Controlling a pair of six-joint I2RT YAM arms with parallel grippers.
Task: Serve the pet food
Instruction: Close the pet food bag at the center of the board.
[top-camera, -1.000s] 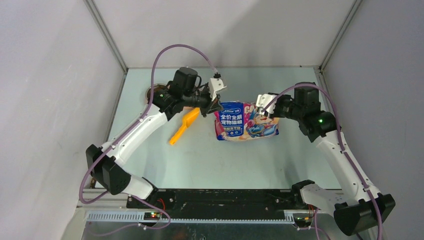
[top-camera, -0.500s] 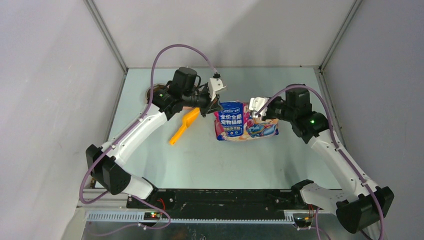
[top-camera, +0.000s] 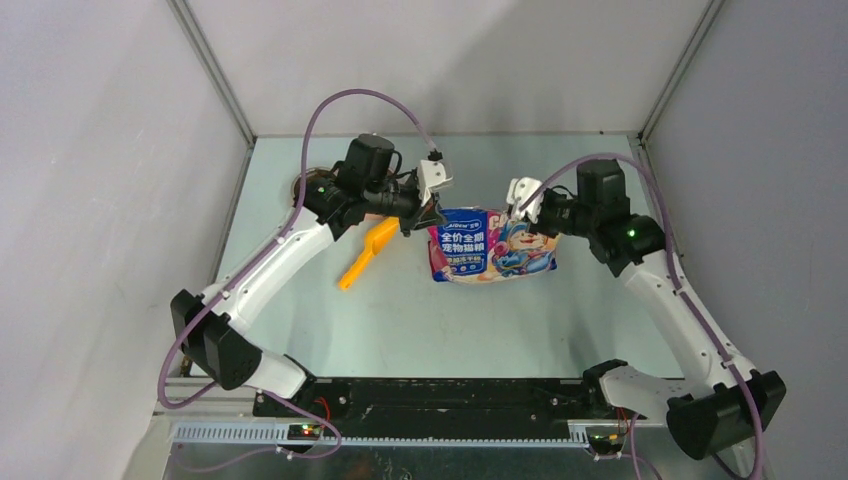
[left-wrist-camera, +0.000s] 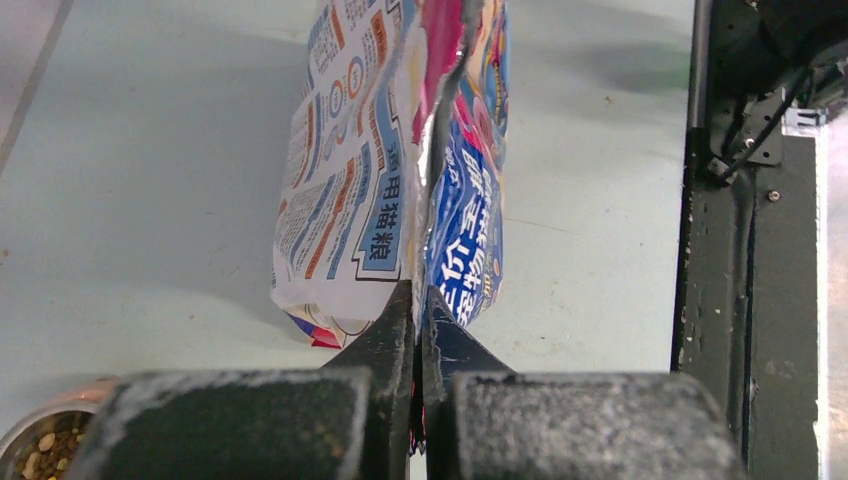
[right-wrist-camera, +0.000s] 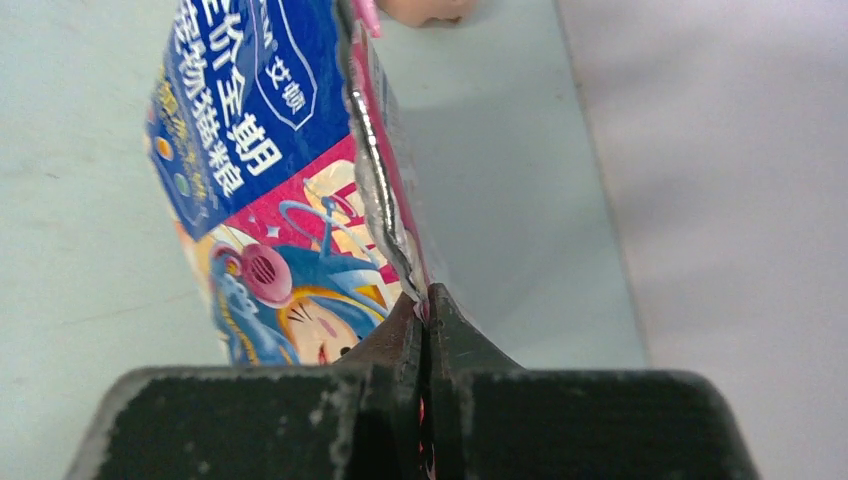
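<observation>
Between our black left claw and black right claw, the pet food bag shows glossy blue and pink, with white lettering and a cartoon face. Beside the left claw we see an orange scoop on pale green tabletop.

Right jaws moved up to the cat food bag, closed from part-open, now pinching its top edge.

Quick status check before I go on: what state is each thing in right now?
left gripper: shut on one end of the cat food bag top edge.
right gripper: shut on the other end.
cat food bag: pinched at both top corners; whether its mouth is open, cannot tell.
orange scoop: lying flat, not held.
steel bowl: holds some kibble.
</observation>
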